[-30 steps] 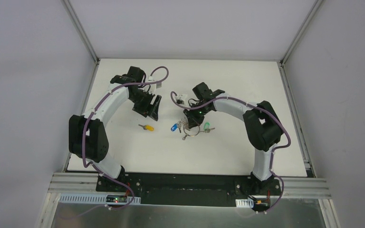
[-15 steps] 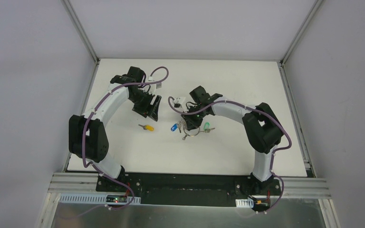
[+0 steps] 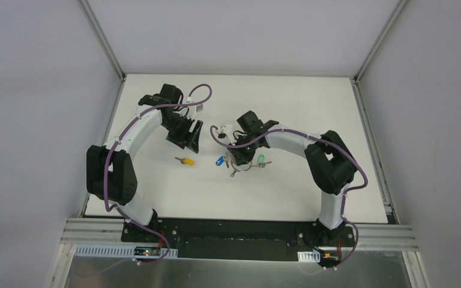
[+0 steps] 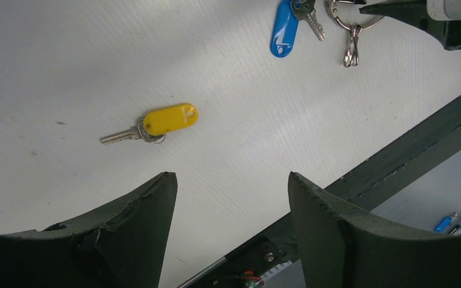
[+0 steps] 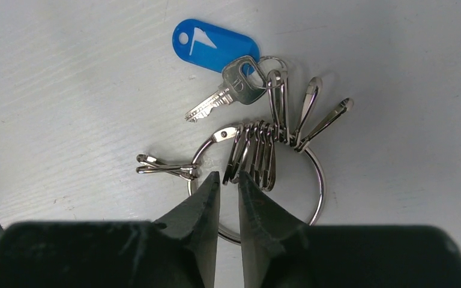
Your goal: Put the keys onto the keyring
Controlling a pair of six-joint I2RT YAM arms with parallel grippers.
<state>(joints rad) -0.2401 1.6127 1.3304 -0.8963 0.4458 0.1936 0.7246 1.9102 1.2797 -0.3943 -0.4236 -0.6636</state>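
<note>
In my right camera, the right tool is closest to me. Its two fingers are a thin crack apart, and I see nothing between them. Their tips sit over the inside of the keyring, which lies flat on the white table. Silver clips fan out on the ring, and past them lies the blue key. From above, the green key lies just beside the ring, on its right.

The left tool hangs over the table with its fingers wide apart, holding nothing. Out past its tips, the yellow key lies alone, well apart from the ring.
</note>
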